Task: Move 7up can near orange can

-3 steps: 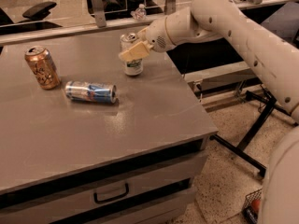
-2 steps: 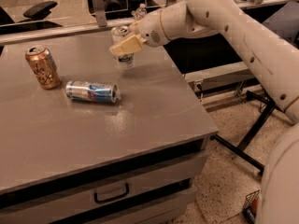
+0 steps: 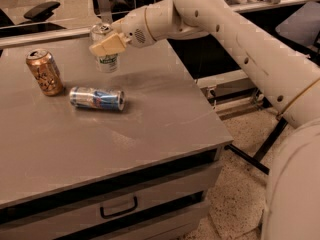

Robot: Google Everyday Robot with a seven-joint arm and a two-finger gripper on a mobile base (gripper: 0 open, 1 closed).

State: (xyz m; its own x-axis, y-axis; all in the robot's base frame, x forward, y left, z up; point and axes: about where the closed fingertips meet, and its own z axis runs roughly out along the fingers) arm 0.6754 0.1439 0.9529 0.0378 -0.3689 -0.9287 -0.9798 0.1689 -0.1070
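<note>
7up can (image 3: 107, 61) stands upright over the far part of the table (image 3: 165, 119), right of the orange can (image 3: 45, 73), with the gripper (image 3: 106, 46) holding its upper half, jaws closed against its sides. Carried well, it would travel left, kept level and clear of the silver-and-blue can (image 3: 96, 98) lying on its side nearer, then be set down just beside the orange can without knocking it. The arm (image 3: 240, 39) reaches in from the right, its wrist pointing left.
</note>
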